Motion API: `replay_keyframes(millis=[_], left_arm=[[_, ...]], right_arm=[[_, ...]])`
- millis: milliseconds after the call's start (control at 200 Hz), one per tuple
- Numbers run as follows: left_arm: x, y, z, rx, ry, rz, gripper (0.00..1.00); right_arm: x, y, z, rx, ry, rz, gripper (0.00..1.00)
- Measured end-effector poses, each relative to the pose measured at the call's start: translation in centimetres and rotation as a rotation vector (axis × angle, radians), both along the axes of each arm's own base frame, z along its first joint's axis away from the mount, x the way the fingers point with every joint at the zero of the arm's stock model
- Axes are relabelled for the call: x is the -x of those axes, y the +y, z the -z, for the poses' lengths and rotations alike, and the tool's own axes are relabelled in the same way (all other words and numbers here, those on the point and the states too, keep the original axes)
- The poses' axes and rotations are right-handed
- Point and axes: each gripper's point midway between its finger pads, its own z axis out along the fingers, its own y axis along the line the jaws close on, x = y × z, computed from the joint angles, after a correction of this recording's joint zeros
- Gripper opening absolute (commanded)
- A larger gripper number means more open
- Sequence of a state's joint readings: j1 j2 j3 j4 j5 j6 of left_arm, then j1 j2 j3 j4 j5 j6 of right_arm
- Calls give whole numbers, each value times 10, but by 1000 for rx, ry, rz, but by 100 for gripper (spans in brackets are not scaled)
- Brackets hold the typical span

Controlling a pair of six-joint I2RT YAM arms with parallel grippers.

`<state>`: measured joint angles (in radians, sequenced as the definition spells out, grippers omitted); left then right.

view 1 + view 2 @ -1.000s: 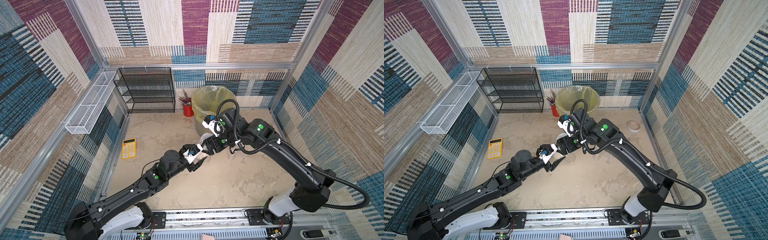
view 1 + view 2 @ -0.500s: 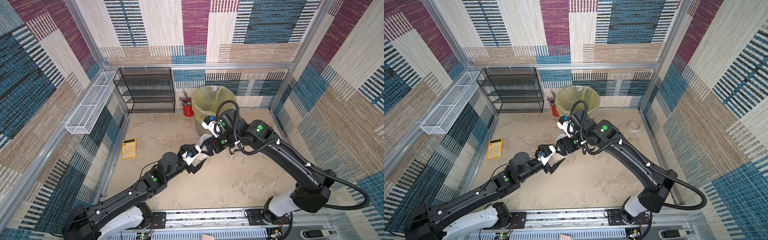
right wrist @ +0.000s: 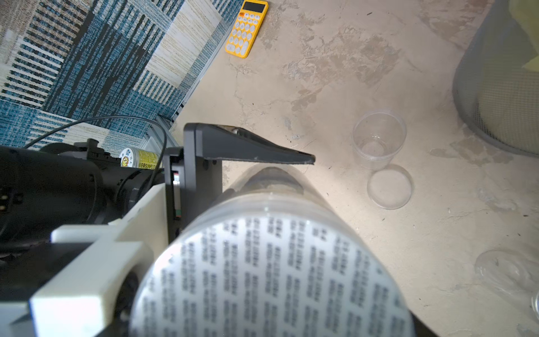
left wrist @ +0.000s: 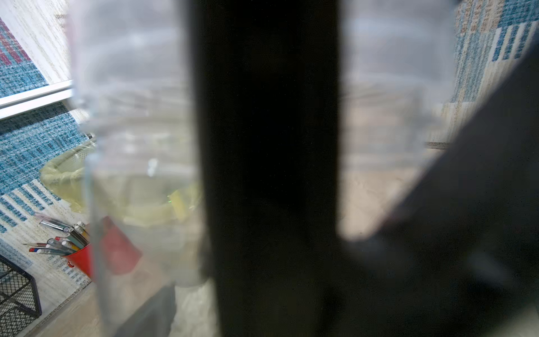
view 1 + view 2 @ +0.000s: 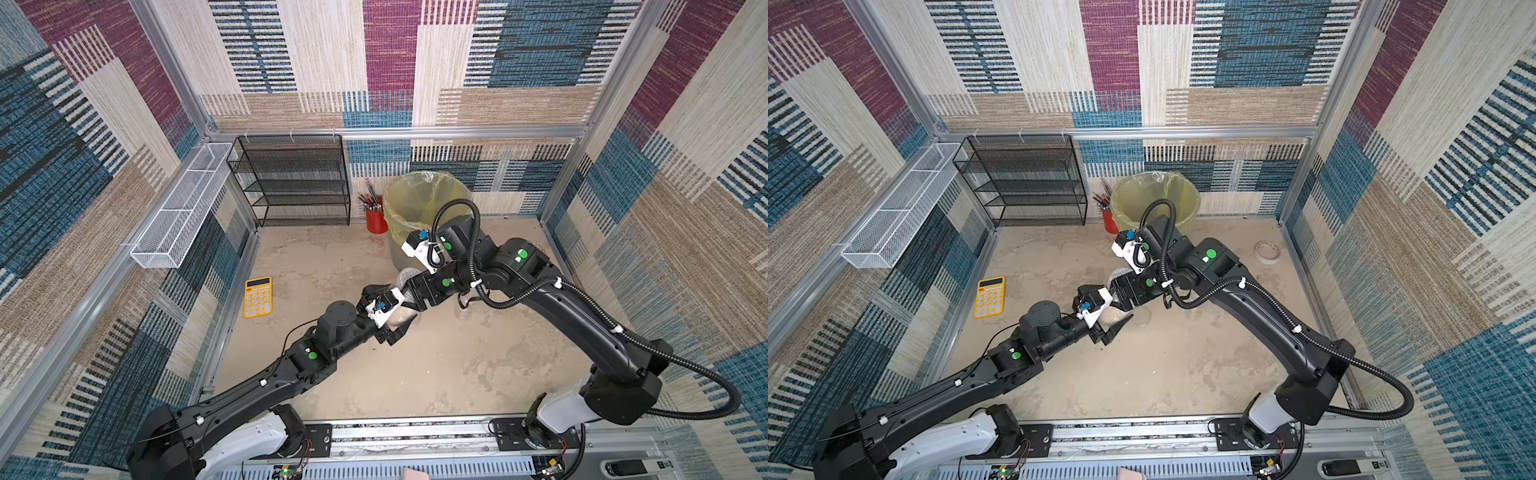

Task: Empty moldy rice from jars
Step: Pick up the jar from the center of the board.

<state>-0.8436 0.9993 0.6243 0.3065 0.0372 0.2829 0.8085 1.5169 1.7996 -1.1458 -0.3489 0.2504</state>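
Left pincer [image 5: 390,320] stands spread on either side of the jar [image 3: 280,186], one finger [image 3: 248,148] just clear of its wall. The right pincer [image 5: 411,297] seems to pinch the lid [image 3: 271,277] end, holding the jar tilted above the surface [image 5: 415,374] with the moldy rice [image 5: 1111,318] inside. The next grip is best taken firmly on the body before twisting. The bin [image 5: 424,199] waits at 12 o'clock.
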Motion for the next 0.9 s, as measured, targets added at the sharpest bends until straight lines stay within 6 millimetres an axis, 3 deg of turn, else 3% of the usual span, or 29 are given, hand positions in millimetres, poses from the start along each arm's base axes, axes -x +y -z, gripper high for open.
replay_keyframes(millis=[220, 516, 761, 901], left_arm=[[1, 2, 1, 4, -3, 0, 87], [2, 6, 3, 7, -9, -13, 72], [2, 10, 1, 12, -21, -26, 69], [3, 9, 0, 18, -26, -23, 68]], right_arm=[[2, 2, 0, -10, 12, -8, 51], [2, 4, 2, -17, 13, -12, 66], [3, 5, 1, -36, 3, -16, 72], [4, 4, 0, -45, -3, -11, 83]])
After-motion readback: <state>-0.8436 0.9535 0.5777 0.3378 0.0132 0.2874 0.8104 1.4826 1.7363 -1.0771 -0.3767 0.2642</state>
